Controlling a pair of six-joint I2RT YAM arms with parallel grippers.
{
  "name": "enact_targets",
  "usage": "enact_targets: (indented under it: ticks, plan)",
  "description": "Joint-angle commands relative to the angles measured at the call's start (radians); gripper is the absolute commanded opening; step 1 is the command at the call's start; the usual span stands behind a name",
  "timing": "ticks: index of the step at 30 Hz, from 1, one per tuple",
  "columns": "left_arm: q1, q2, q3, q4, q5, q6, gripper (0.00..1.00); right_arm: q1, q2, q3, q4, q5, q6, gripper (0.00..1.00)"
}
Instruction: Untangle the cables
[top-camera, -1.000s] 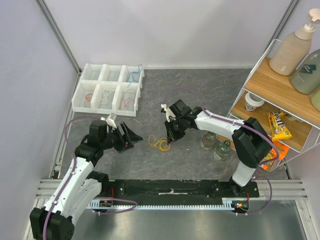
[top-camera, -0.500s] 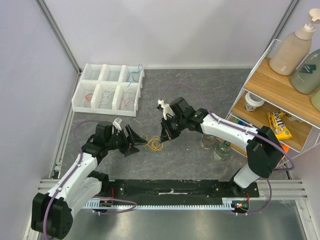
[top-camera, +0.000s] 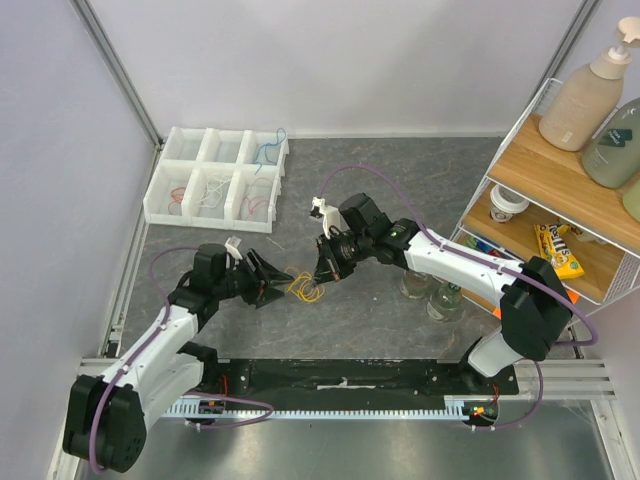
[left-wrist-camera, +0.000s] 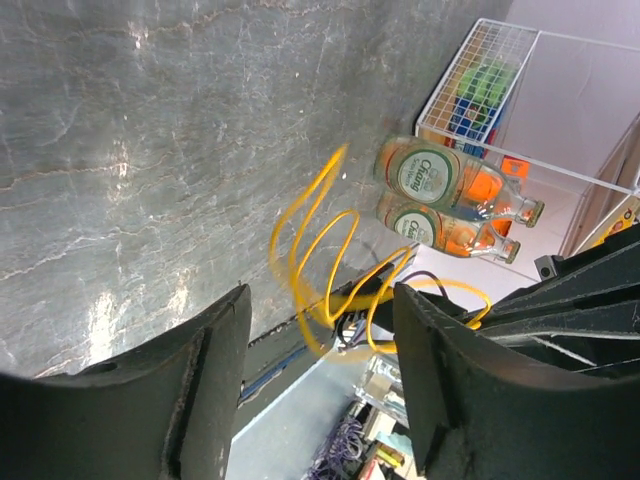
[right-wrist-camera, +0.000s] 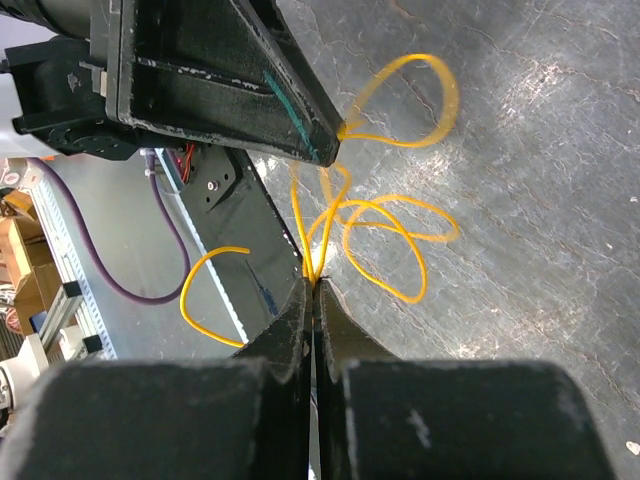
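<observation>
Separating the yellow cables (top-camera: 308, 290) looks to be the step in hand. The tangle sits at the centre of the overhead view, between the two arms. The right gripper (top-camera: 322, 272) is pinched fully shut on a gathered bunch of strands; in its wrist view they rise out of the closed tips at lower centre and fan into several loops over the grey table (top-camera: 400, 190). Whether the loops hang clear of that surface cannot be told. The left gripper (top-camera: 285, 284) comes in from the left of the frame with its jaws parted. Its own camera shows the yellow loops lying between its fingers (left-wrist-camera: 210, 400), and the right wrist view shows one fingertip meeting a loop at upper centre, with nothing clamped. The next move probably calls for the left jaws to close on one loop only, then draw it leftward while the right grip holds. A pull that catches several strands would likely drag the whole bunch. The white tray (top-camera: 152, 205) at upper left, with a blue cable (top-camera: 268, 150) in one compartment, seems the likely destination.
</observation>
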Motion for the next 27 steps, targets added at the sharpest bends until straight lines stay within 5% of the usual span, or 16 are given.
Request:
enact_targets:
  ticks: [1, 6, 8, 12, 21, 22, 26, 27]
  plan:
    - [-0.003, -0.007, 0.058, -0.009, -0.041, 0.030, 0.68, 0.005, -0.033, 0.000, 0.008, -0.029, -0.029, 0.00]
    - [-0.001, 0.023, 0.099, -0.029, -0.037, 0.092, 0.78, 0.006, -0.046, -0.004, -0.025, -0.028, -0.057, 0.00]
    - [-0.003, 0.051, 0.114, -0.028, -0.005, 0.112, 0.58, 0.006, -0.051, -0.006, -0.029, -0.031, -0.065, 0.00]
    - [-0.004, 0.077, 0.131, -0.035, 0.019, 0.130, 0.40, 0.006, -0.053, -0.004, -0.048, -0.026, -0.078, 0.00]
    - [-0.003, 0.118, 0.165, -0.021, 0.034, 0.153, 0.51, 0.008, -0.063, 0.007, -0.055, -0.039, -0.085, 0.00]
    - [-0.003, 0.127, 0.173, -0.020, 0.042, 0.161, 0.49, 0.008, -0.065, 0.008, -0.057, -0.040, -0.085, 0.00]
    - [-0.003, 0.143, 0.220, -0.052, 0.040, 0.210, 0.10, 0.008, -0.069, 0.005, -0.071, -0.026, -0.089, 0.00]
    - [-0.003, 0.137, 0.235, -0.076, 0.028, 0.228, 0.08, 0.008, -0.068, 0.008, -0.077, -0.010, -0.089, 0.04]
